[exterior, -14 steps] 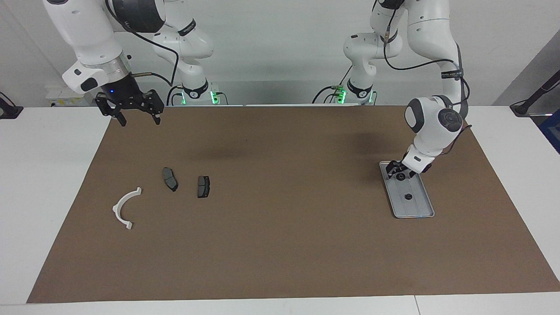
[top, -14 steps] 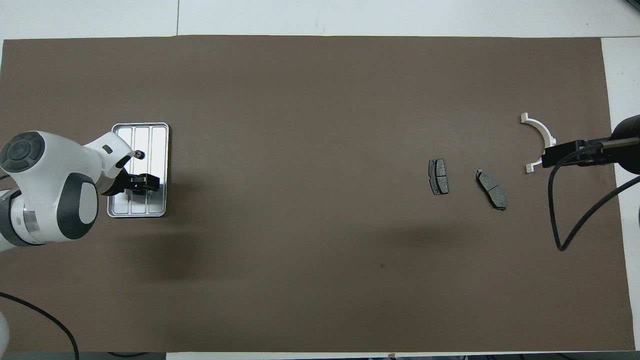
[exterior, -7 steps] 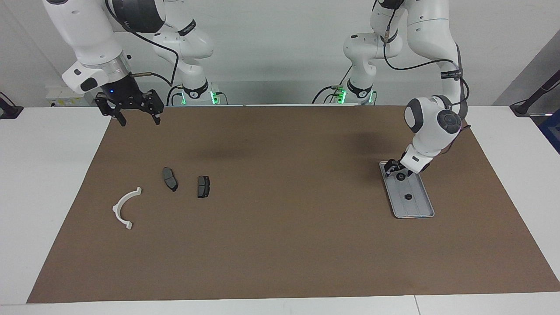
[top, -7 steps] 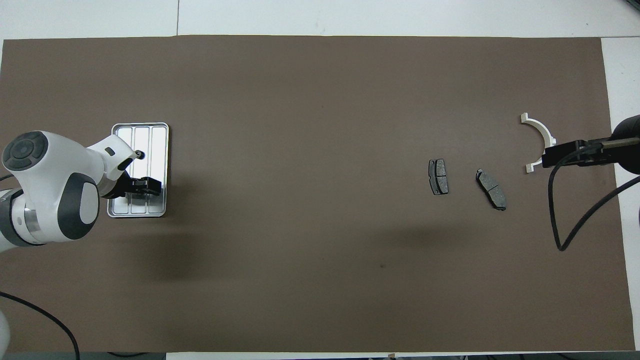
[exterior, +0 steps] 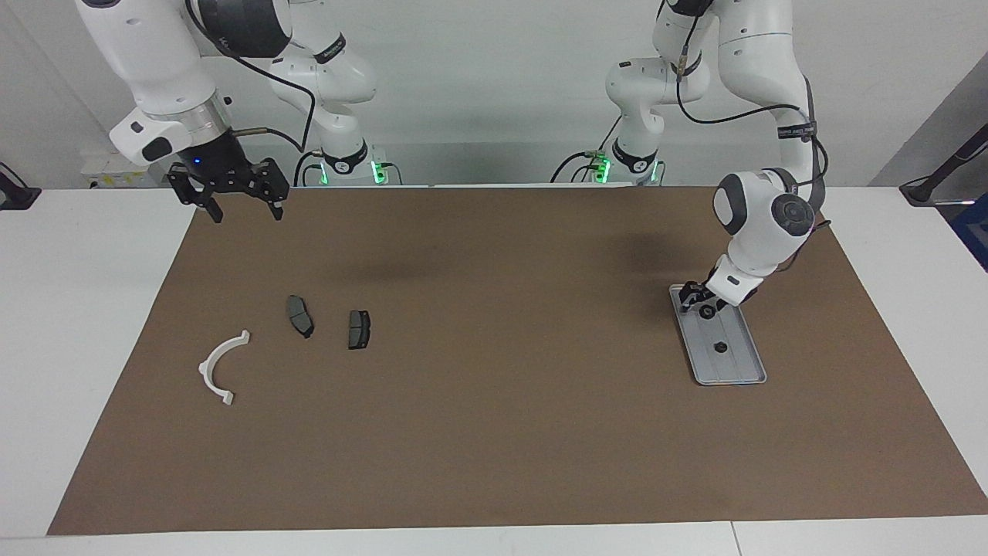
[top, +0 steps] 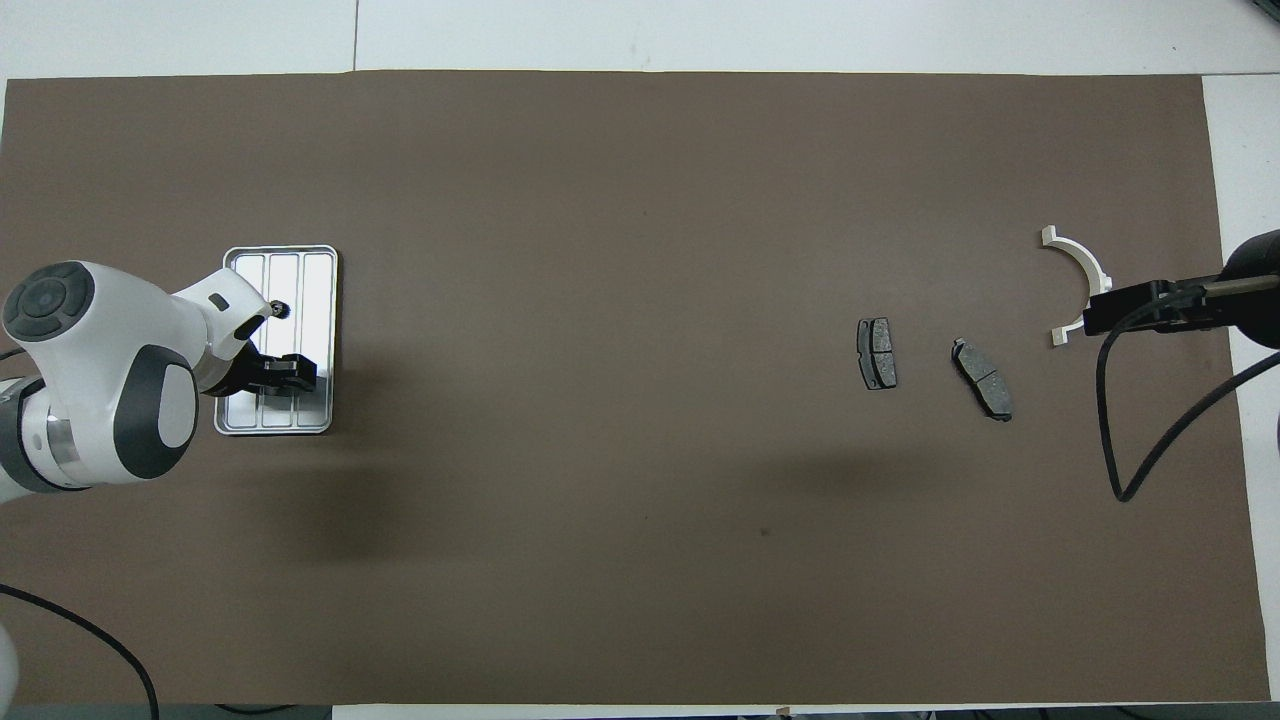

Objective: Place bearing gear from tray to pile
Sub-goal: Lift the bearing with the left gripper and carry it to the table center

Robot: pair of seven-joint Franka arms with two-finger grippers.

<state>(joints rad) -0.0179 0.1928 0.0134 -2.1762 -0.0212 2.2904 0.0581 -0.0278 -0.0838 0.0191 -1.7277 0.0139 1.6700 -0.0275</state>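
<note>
The silver ribbed tray [exterior: 733,363] lies at the left arm's end of the brown mat, also in the overhead view [top: 315,300]. One small black bearing gear [exterior: 719,347] lies in it, also in the overhead view [top: 278,310]. My left gripper [exterior: 697,302] is low over the tray's end nearer the robots, with a second black gear [exterior: 705,311] at its tip. From overhead the left gripper [top: 287,372] hides that gear. The pile is a white arc [exterior: 220,367] and two dark brake pads [exterior: 300,315] [exterior: 359,329]. My right gripper [exterior: 235,207] waits, open and raised.
The brown mat [exterior: 494,432] covers most of the white table. In the overhead view the right gripper [top: 1110,312] overlaps the white arc [top: 1075,262], and the two pads [top: 876,353] [top: 982,378] lie beside it. A black cable [top: 1150,420] hangs from the right arm.
My left gripper has shifted slightly toward the robots and a little downward at the tray's end. The right arm, the pile and the gear farther along the tray have not moved.
</note>
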